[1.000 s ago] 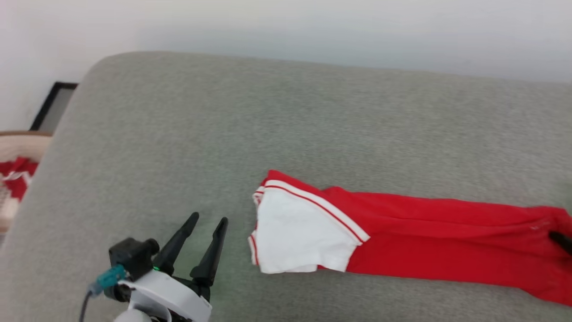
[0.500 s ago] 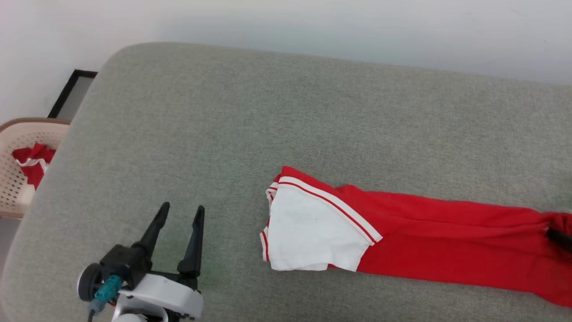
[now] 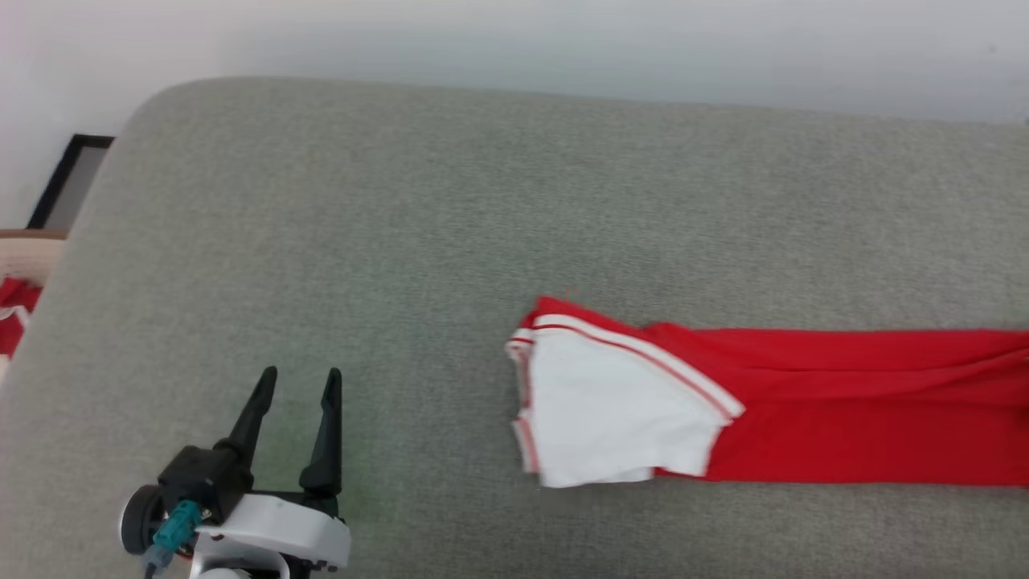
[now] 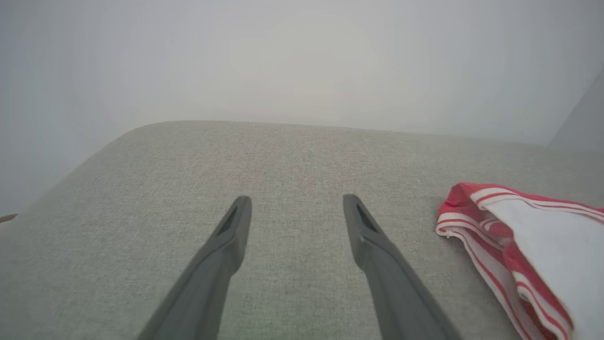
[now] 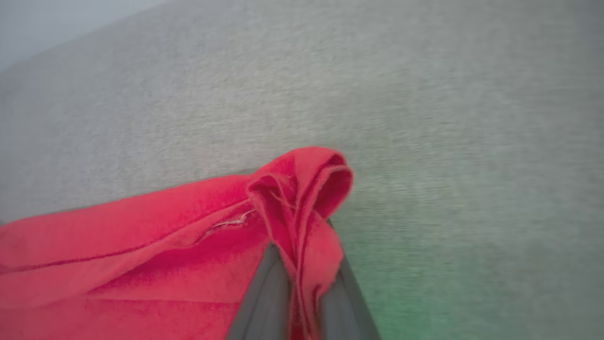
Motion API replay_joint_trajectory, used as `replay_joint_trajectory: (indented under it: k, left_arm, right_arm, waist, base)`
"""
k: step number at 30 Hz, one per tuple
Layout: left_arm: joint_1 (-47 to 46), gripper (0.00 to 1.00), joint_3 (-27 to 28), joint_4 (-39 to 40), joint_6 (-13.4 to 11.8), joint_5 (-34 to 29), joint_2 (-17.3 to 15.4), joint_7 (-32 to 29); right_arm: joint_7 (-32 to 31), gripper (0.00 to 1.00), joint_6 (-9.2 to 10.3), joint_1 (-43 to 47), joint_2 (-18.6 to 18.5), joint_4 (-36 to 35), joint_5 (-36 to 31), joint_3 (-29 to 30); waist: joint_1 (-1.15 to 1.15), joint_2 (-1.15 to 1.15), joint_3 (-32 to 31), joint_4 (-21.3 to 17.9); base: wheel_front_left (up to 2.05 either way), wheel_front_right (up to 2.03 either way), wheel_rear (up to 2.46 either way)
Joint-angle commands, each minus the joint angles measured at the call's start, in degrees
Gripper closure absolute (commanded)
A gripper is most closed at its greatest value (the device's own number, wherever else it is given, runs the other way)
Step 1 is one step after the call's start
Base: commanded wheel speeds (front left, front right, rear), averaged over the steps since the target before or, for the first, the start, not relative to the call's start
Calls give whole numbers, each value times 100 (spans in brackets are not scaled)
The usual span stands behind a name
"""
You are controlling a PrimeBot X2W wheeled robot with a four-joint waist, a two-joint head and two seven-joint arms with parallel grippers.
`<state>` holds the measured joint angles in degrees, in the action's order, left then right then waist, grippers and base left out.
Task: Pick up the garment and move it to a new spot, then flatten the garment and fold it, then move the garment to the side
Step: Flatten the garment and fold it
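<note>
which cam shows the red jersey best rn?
Head view: the red jersey lies as a long strip on the grey cushion, white sleeve leftmost, its far end running off-frame. Left wrist view catches the sleeve's striped cuff. Right wrist view shows a red end bunched, pinched in the right gripper.

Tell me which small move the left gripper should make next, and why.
Probably move the left gripper right to the white sleeve end of the red jersey shirt and grasp it: that gripper is open over the grey fabric cushion, while the right gripper pinches the far red end.
</note>
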<state>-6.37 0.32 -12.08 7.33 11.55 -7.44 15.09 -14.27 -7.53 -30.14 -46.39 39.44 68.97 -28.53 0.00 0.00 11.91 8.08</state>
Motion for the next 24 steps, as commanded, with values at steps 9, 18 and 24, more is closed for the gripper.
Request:
replay_joint_trajectory:
  k: [9,18,24]
  left_arm:
    - [16,0,79,92,16,40,-2,4]
    - [153,0,-76,185,17,144,15,4]
    - [260,0,-264,286,18,278,28,4]
  right_arm:
    - [601,100,10,249,-625,625,-204,671]
    - [940,100,10,208,-522,726,-493,1003]
    - [731,100,9,575,-294,-512,-656,864]
  waist:
    - [0,0,108,-295]
    - [0,0,-16,-435]
    - [0,0,-245,-352]
  base:
    - [0,0,0]
    - [0,0,0]
    - [0,0,0]
